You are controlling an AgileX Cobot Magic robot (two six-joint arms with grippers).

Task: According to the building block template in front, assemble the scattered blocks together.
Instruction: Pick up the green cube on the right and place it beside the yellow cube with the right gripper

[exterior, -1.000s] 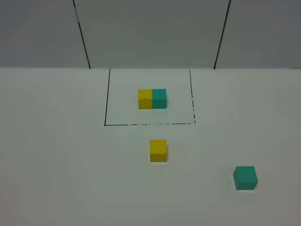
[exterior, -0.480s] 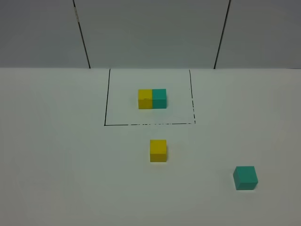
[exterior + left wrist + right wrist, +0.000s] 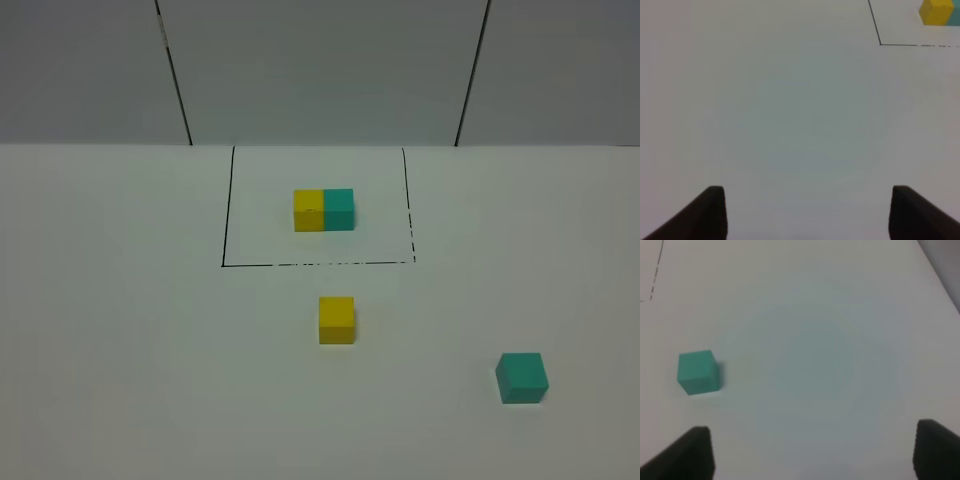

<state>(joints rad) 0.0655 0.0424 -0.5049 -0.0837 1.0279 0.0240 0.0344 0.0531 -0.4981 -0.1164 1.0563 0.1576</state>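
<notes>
One teal cube [image 3: 698,371], beyond right jaws (apart)

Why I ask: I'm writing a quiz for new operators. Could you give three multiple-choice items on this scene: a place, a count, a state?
1. Where is the loose teal cube? A) inside the drawn frame B) right of the loose yellow cube, nearer the camera C) atop the yellow cube
2. How many cubes are on the table? A) two B) three C) four
3. What state is the left hand in? A) open, empty B) shut on a cube C) shut, empty
1 B: the high view shows it alone at lower right. 2 C: a joined pair plus two loose ones. 3 A: its fingers stand wide apart over bare table.
</notes>
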